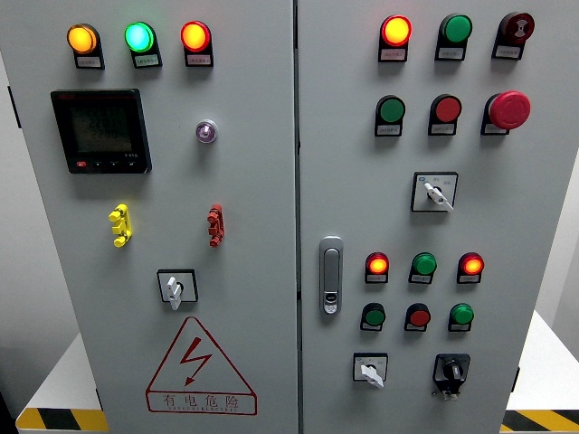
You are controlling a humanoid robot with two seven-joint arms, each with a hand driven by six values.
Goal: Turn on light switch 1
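Grey steel control cabinet [253, 181] with white rotary selector switches [176, 287] untouched, no robot hand in view, its state unknowable; switching apparently still entirely to do.

A tall grey metal cabinet [253, 181] has two doors side by side. On the left door, three round lit lamps [138, 37] sit in a row at the top. Below them on the left is a black square meter screen [100, 131]. Lower down is a white turn switch [176, 287], and under it a red triangle warning sign [200, 369]. On the right door, a silver door handle [331, 275] sits near the left edge. To its right are rows of round buttons [420, 266].
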